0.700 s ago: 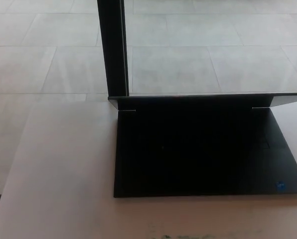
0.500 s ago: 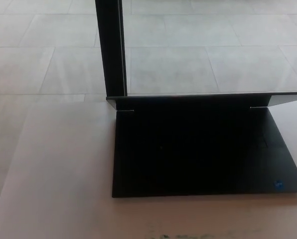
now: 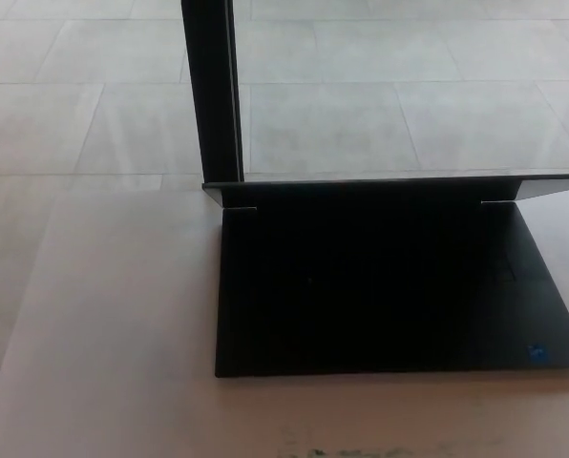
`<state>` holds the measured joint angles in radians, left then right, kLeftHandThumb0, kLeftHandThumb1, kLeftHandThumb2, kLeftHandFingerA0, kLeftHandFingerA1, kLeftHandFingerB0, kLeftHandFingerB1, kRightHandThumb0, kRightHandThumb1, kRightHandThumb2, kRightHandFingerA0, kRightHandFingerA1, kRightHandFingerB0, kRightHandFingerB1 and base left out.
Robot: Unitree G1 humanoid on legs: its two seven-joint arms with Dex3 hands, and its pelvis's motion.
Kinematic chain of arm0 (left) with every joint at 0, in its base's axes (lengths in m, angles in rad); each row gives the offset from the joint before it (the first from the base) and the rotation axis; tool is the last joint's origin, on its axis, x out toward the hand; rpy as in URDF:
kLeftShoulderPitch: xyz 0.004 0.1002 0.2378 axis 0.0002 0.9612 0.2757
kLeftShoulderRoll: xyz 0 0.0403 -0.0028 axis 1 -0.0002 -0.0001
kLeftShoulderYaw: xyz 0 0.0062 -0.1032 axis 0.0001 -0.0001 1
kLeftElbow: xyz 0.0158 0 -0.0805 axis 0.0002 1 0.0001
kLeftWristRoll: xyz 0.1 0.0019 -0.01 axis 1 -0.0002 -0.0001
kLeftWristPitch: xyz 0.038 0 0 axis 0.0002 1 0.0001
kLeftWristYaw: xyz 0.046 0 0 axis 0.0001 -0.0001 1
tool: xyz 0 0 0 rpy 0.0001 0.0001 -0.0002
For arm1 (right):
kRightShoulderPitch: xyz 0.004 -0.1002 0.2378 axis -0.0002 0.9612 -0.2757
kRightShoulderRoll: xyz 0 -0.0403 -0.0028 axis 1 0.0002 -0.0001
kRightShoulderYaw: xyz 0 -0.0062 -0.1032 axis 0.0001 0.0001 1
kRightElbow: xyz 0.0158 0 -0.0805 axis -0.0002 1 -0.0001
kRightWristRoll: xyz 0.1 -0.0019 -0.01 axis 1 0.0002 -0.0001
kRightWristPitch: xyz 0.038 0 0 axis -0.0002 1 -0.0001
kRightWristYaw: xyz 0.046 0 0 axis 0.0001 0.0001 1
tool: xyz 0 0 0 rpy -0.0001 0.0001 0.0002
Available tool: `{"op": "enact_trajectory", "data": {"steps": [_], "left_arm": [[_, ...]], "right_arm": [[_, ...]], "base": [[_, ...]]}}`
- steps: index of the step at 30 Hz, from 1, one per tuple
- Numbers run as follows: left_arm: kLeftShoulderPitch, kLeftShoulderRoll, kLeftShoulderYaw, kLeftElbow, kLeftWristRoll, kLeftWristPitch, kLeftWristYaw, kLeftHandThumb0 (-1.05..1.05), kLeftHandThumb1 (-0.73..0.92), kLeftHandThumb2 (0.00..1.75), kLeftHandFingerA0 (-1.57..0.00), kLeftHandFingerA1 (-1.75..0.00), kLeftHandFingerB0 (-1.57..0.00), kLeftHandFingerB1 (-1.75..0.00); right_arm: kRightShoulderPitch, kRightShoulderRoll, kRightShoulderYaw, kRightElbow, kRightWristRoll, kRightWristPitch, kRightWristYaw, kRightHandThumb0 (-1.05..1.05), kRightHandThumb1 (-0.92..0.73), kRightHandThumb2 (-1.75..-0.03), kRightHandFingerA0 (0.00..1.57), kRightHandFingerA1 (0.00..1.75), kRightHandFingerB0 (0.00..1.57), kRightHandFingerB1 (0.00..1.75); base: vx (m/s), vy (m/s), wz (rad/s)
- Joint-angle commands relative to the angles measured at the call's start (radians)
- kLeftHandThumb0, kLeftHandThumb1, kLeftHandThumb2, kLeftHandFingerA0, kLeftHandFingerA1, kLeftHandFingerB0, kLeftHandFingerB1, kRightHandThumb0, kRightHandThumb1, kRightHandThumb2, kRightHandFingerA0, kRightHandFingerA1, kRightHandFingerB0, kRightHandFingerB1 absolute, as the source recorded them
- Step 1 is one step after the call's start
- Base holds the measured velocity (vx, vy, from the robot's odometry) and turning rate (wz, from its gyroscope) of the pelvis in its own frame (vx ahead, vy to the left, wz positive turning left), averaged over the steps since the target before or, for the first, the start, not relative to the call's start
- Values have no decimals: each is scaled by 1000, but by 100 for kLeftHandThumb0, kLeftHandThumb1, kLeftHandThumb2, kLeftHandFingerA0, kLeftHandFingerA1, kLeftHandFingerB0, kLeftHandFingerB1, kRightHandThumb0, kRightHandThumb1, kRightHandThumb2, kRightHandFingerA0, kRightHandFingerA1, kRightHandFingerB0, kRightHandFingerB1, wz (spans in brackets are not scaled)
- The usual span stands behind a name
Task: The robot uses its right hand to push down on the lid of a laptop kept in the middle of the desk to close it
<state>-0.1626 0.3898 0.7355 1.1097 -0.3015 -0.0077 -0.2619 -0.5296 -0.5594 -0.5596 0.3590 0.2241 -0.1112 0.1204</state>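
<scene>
Standing open on the desk, the laptop; neither hand shows.

view: shifted slightly, camera moved | laptop: open, unmoved on desk

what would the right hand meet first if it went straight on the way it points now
Cannot tell: the right hand is not in view, so its heading is unknown. Coming in from the picture's right, it would probably meet the laptop lid first, which stands open and runs past that edge.
</scene>
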Motion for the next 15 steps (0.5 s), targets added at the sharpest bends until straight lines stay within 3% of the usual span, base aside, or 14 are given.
{"op": "enact_trajectory", "data": {"steps": [1, 2, 3, 5, 6, 7, 10, 11, 12, 15], "left_arm": [[-18, 45, 33, 34, -85, 14, -47, -105, 65, 66, -24, -38, -22, -32], [-18, 44, 29, 33, -82, 10, -45, -105, 66, 66, -25, -39, -23, -33], [-19, 45, 29, 35, -83, 10, -44, -105, 67, 66, -26, -39, -23, -33], [-23, 45, 33, 40, -89, 12, -39, -105, 66, 66, -26, -41, -24, -34], [-21, 46, 31, 42, -88, 8, -46, -105, 66, 65, -26, -40, -23, -33], [-20, 46, 31, 43, -89, 7, -51, -105, 67, 66, -25, -41, -21, -34], [-19, 36, 30, 35, -94, 9, -55, -105, 65, 66, -24, -42, -21, -35], [-21, 37, 31, 35, -96, 14, -53, -105, 47, 100, -21, -47, -18, -40], [-22, 39, 30, 37, -95, 15, -52, -105, 66, 66, -24, -40, -21, -34], [-28, 43, 32, 45, -98, 14, -49, -105, 65, 65, -24, -40, -22, -34]], "right_arm": [[-251, -73, 286, -136, -167, 16, 97, -90, -90, -68, 30, 42, 23, 29], [-267, -66, 317, -133, -176, 19, 107, -88, -69, -108, 24, 51, 17, 43], [-280, -60, 344, -133, -181, 33, 121, -92, -89, -68, 30, 44, 25, 31], [-298, -52, 430, -144, -226, 62, 145, -94, -90, -68, 29, 41, 24, 31], [-301, -51, 462, -143, -244, 68, 159, -91, -70, -109, 24, 50, 18, 44], [-305, -51, 482, -135, -256, 57, 163, -94, -91, -69, 30, 43, 24, 30], [-279, -22, 606, -90, -334, -9, 173, -91, -88, -68, 26, 45, 24, 31], [-275, -22, 624, -75, -345, -29, 172, -89, -89, -68, 25, 46, 23, 32], [-270, -25, 644, -67, -356, -35, 170, -89, -90, -68, 21, 44, 22, 31], [-257, -32, 713, -29, -412, -58, 151, -90, -92, -71, 21, 43, 20, 31]], "base": [[0, 0, 0], [0, 0, 0], [0, 0, 0], [0, 0, 0], [0, 0, 0], [0, 0, 0], [0, 0, 0], [0, 0, 0], [0, 0, 0], [0, 0, 0]]}}
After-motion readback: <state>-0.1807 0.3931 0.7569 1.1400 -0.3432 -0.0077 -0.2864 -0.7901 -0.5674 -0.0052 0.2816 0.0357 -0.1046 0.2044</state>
